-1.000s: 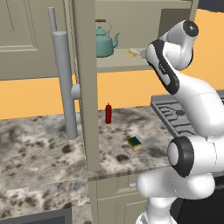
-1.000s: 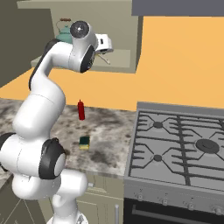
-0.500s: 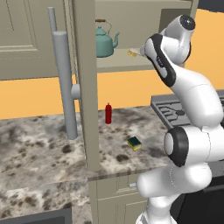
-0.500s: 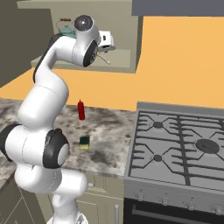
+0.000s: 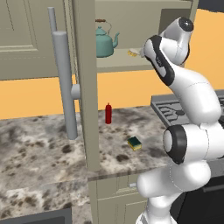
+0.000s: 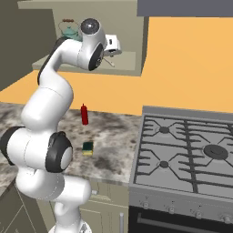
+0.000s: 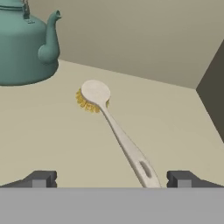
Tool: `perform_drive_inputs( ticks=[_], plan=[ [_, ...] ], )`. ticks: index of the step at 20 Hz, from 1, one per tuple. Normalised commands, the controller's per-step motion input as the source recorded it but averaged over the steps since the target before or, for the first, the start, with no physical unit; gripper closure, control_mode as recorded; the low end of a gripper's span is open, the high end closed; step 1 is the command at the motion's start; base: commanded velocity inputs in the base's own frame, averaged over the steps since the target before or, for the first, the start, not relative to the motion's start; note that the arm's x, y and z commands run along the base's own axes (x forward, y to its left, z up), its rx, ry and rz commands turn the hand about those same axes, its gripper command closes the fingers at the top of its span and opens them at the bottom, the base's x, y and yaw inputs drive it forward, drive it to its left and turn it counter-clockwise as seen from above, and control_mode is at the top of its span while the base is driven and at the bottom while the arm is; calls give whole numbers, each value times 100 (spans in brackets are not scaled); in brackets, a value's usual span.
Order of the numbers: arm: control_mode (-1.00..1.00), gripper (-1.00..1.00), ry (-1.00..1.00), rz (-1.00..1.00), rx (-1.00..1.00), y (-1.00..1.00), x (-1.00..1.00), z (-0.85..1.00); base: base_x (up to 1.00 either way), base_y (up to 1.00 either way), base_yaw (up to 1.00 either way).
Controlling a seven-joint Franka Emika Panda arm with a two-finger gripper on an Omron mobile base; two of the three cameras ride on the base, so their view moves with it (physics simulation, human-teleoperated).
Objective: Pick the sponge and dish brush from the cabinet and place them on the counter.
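Cream-coloured and thin, the dish brush (image 7: 117,134) lies flat on the beige shelf (image 7: 52,135) of the cabinet (image 5: 85,87), directly ahead of the gripper (image 7: 111,178). In the hand view its handle runs down between the two dark fingertips (image 7: 40,178), closer to the one on the right of that view, and its round head with yellowish bristles sits further in, away from the tool. The jaws stand wide apart and hold nothing; the handle's near end lies between them without touching either tip.

Beyond the brush head and off to the upper left of the hand view stands a teal kettle (image 7: 24,43), its spout turned toward the brush, apart from it.

From the left base view the gripper is hidden behind the arm's upper link, reaching into the open cabinet at shelf height, with the kettle (image 5: 105,43) to its left and the brush bristles (image 5: 133,53) just showing beside the arm. In the right base view the hand (image 6: 113,45) is at the shelf, with the brush (image 6: 107,59) just below and in front of it.

Well below the tool, the sponge (image 5: 134,143) rests on the speckled stone counter (image 5: 39,144), green layer up, about midway between the counter's front and back edges. A red bottle (image 5: 108,113) stands upright further back on the counter, apart from the sponge. The stove top (image 6: 191,150) lies to the right of both.
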Motion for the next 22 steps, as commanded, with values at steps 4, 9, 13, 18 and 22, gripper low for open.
perform_drive_inputs(
  ticks=[4, 9, 13, 18, 22],
  plan=[
    [-100, -100, 0, 0, 0, 0, 16, -2, 0, 0, 0],
    [-100, -100, 0, 0, 0, -6, 18, 0, 0, 0, 0],
    [-100, -100, 0, 0, 0, -5, 19, 0, 0, 0, 0],
    [-100, -100, 1, 0, 0, -1, 20, 0, 0, 0, 0],
    [-100, -100, 6, 0, 0, 0, 24, -6, 0, 0, 0]
  ],
)
